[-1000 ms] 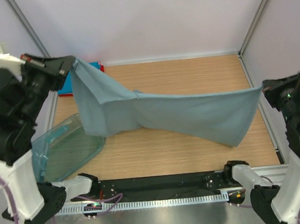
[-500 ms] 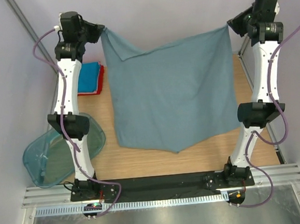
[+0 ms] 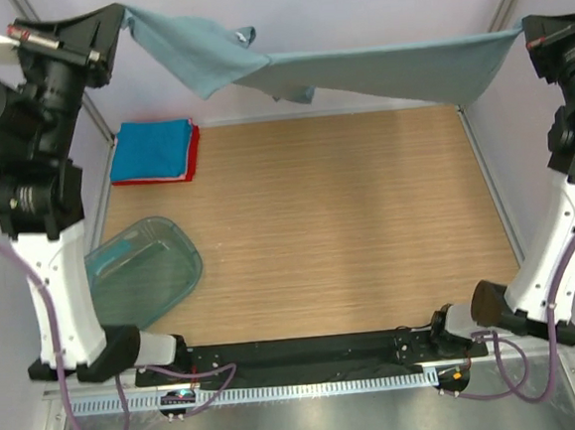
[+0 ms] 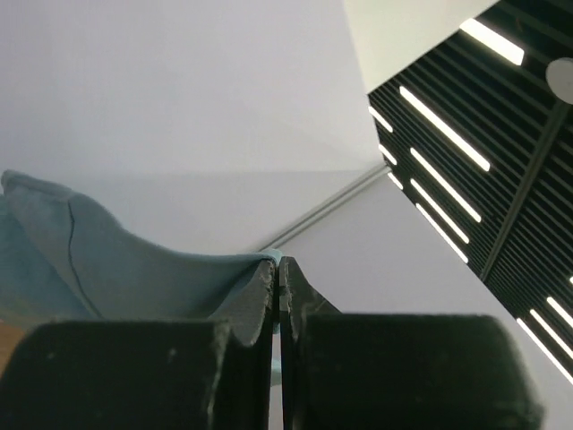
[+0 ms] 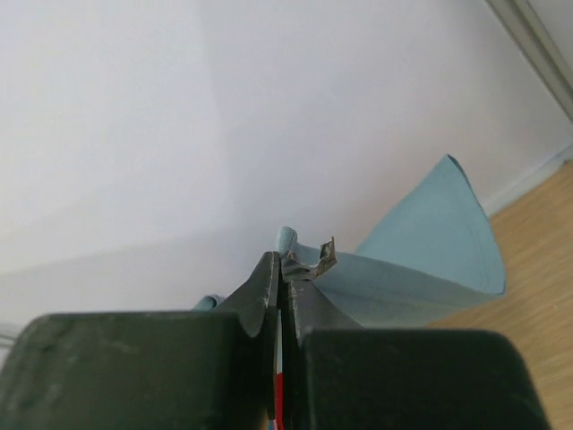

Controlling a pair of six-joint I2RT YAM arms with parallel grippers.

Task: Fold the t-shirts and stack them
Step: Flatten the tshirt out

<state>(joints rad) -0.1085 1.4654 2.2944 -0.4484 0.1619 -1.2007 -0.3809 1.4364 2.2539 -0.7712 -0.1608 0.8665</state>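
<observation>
The dusty grey-blue t-shirt point(image 3: 376, 69) hangs stretched high above the table between both grippers. My left gripper point(image 3: 121, 17) is shut on its left corner at the top left. In the left wrist view the cloth point(image 4: 134, 269) is pinched between the closed fingers point(image 4: 255, 291). My right gripper point(image 3: 527, 32) is shut on the right corner. In the right wrist view the cloth point(image 5: 421, 260) leaves the closed fingers point(image 5: 264, 287). A folded bright blue t-shirt point(image 3: 153, 148) lies on a folded red t-shirt point(image 3: 194, 155) at the table's far left.
A translucent teal plastic tub point(image 3: 143, 271) sits at the near left of the wooden table point(image 3: 348, 230). White walls and metal frame posts point(image 3: 496, 19) enclose the back and sides.
Both arms swung the grey-blue t-shirt from hanging flat and low to stretched high near the camera. The tub sits in the same place as before.
</observation>
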